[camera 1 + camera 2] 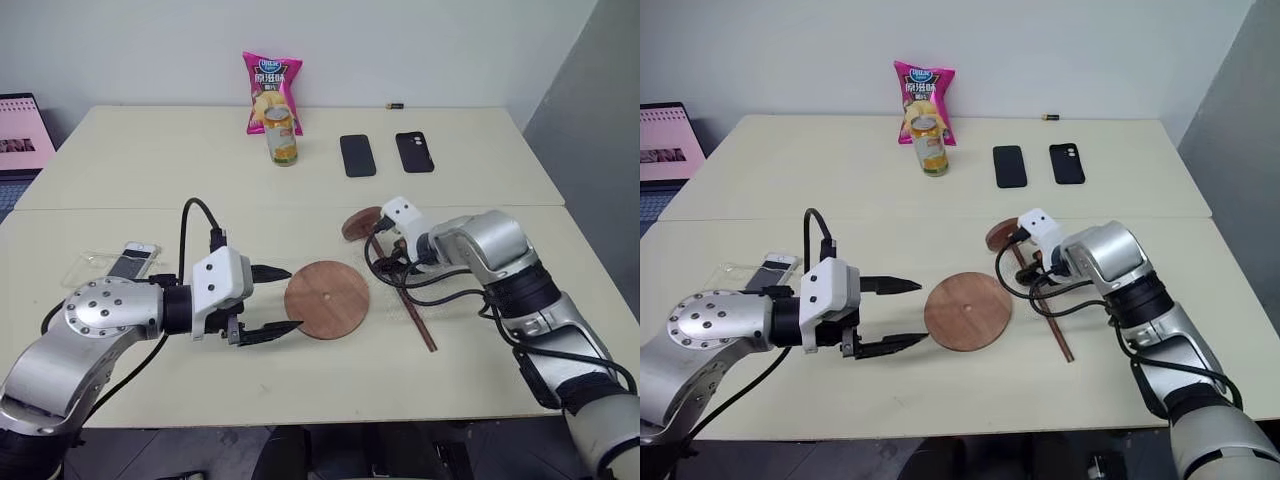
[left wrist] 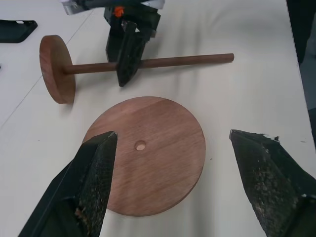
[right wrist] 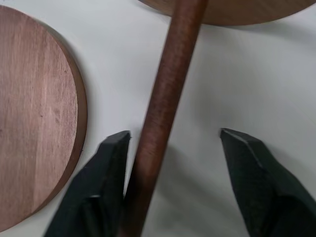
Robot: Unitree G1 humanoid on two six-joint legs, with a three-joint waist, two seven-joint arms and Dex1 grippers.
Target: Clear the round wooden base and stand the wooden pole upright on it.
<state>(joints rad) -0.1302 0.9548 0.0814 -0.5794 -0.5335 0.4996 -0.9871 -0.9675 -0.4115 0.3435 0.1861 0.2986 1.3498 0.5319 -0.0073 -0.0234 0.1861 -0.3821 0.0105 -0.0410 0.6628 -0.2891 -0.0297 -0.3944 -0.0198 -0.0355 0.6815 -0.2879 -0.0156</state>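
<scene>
the wooden pole [image 1: 408, 300] is lying on the bench [image 1: 150, 160] right of centre, the right end effector [image 3: 170, 148] straddling it with fingers apart, while the left end effector [image 1: 278, 300] is gaping wide beside the round wooden base [image 1: 327, 299] at centre.

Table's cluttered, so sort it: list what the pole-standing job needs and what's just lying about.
Job: round wooden base; wooden pole, lying flat beside it.

Lying about: chip bag, can, two phones, clear-cased phone, laptop.

Walls: you see plain white wall [image 1: 420, 40] across the top.
Furniture: two cream tables [image 1: 150, 160] pushed together.
</scene>
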